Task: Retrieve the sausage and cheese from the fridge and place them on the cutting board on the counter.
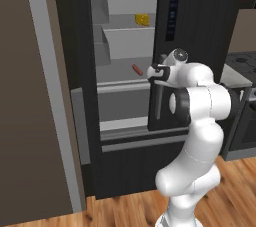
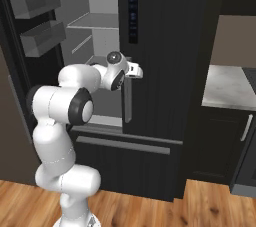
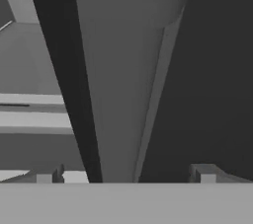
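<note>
- You face the tall black fridge [image 1: 205,16] with its left door swung open, showing a light grey interior with shelves and grey door bins [image 1: 99,6].
- The yellow cheese [image 1: 142,19] sits on an upper shelf, toward the right side of the opening.
- The reddish-brown sausage [image 1: 137,69] lies on the shelf below, slightly left of the cheese and well apart from it.
- Your end effector [image 3: 126,173] is raised at the grey vertical handle [image 2: 128,98] of the closed right door; in the hand view the handle runs up between the two fingertips [image 3: 202,172].
- The fingers stand spread wide, and you have hold of nothing.
- To the right, a corner of the marbled surface [image 2: 227,88] shows over black cabinets.
- Warm wooden floor [image 1: 125,211] lies under your base.
</note>
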